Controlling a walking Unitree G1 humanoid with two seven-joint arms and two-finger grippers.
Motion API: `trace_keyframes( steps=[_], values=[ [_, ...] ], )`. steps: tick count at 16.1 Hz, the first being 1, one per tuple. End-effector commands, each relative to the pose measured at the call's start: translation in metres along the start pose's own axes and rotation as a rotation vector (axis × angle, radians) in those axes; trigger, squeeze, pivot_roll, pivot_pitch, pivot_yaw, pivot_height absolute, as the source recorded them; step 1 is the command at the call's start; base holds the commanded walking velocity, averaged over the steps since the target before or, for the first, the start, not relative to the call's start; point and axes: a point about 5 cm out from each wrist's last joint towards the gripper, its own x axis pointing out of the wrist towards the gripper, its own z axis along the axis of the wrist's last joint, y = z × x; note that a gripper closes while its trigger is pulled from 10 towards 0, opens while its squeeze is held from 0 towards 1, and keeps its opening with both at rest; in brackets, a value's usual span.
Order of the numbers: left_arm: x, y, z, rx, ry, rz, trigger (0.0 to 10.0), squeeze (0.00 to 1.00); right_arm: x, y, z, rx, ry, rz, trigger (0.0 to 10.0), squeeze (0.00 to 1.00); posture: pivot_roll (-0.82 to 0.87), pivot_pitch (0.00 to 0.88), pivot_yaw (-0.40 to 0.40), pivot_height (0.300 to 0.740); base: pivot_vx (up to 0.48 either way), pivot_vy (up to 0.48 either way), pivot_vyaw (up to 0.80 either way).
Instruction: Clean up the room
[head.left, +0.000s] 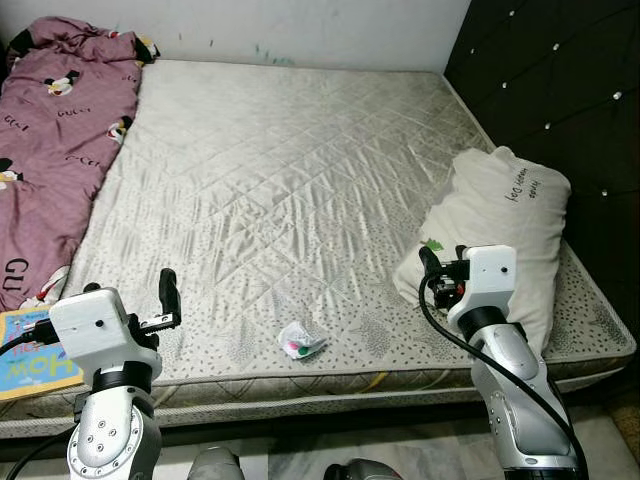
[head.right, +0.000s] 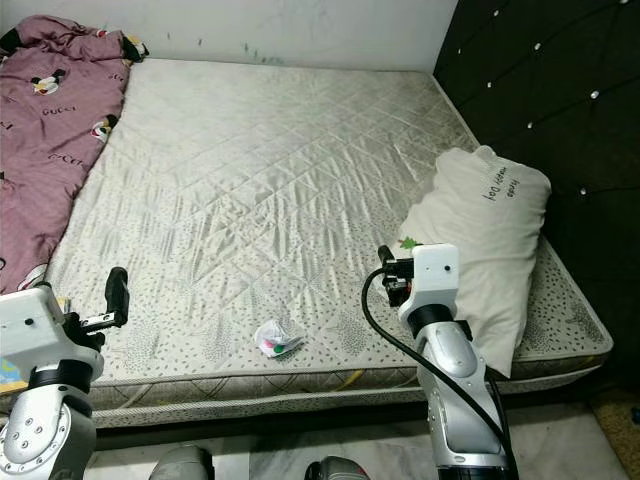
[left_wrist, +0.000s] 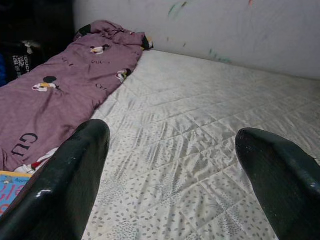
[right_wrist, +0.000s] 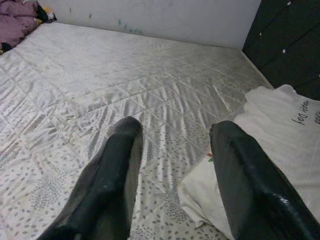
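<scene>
The robot stood at the bed's near edge, both arms raised over it, likely readying a pick. A crumpled wrapper, the likeliest thing to clear, lay near that edge, between the two arms. The left gripper held its fingers wide apart, empty, and the right gripper only partly open, also empty, just beside the pillow at the right edge. The head views showed a book at the near left corner; the left wrist view caught just its corner, beside the purple blanket.
</scene>
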Motion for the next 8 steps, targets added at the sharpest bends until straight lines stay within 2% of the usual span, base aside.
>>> trace_keyframes(
  steps=[1, 8],
  values=[
    [0.0006, -0.0018, -0.0032, -0.008, 0.02, -0.007, 10.0, 0.0, 0.0015, -0.0005, 0.0053, 0.0, -0.021, 0.006, 10.0, 1.0, 0.13, 0.078, -0.076, 0.74, 0.0, 0.0, 0.0],
    [0.0007, -0.0044, -0.0027, -0.025, 0.021, -0.021, 10.0, 0.0, 0.0033, -0.0022, 0.0051, -0.001, -0.012, 0.0, 10.0, 1.0, 0.13, 0.093, -0.079, 0.74, 0.0, 0.0, 0.0]
  ],
)
